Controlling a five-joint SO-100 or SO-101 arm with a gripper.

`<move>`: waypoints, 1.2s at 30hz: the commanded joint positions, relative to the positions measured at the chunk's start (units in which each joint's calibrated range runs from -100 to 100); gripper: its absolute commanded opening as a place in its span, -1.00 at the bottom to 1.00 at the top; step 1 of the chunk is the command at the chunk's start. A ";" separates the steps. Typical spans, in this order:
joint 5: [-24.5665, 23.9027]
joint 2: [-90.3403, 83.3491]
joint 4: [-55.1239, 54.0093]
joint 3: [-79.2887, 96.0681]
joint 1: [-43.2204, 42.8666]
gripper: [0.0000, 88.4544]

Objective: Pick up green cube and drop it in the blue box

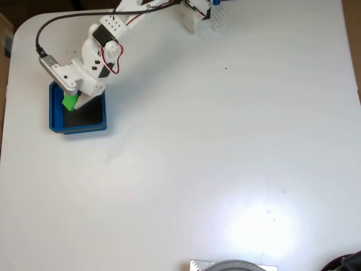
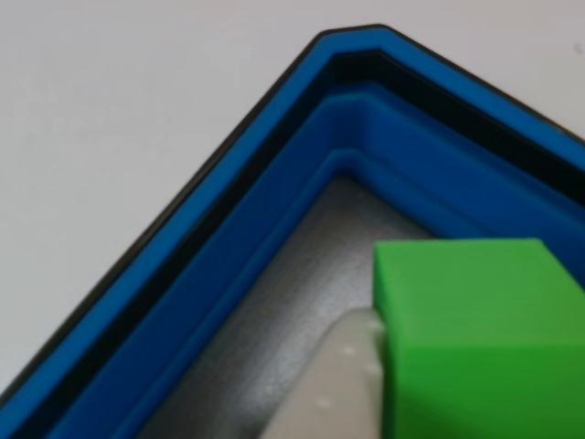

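Note:
In the fixed view the blue box lies at the left of the white table, its dark floor partly covered by the arm. The green cube hangs over the box's upper left part, and my gripper is shut on it, reaching down from the upper right. The other view is a close-up: the green cube fills the lower right, and one white finger presses against its left face. Behind them run the blue box's stepped walls and clipped corner, with grey floor below.
The arm's white base stands at the table's top edge, with a black cable looping to the wrist. A grey round object and a dark object poke in at the bottom edge. The table's left edge runs close to the box.

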 commanded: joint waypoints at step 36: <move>-0.20 -37.10 -0.94 26.32 -0.01 -0.43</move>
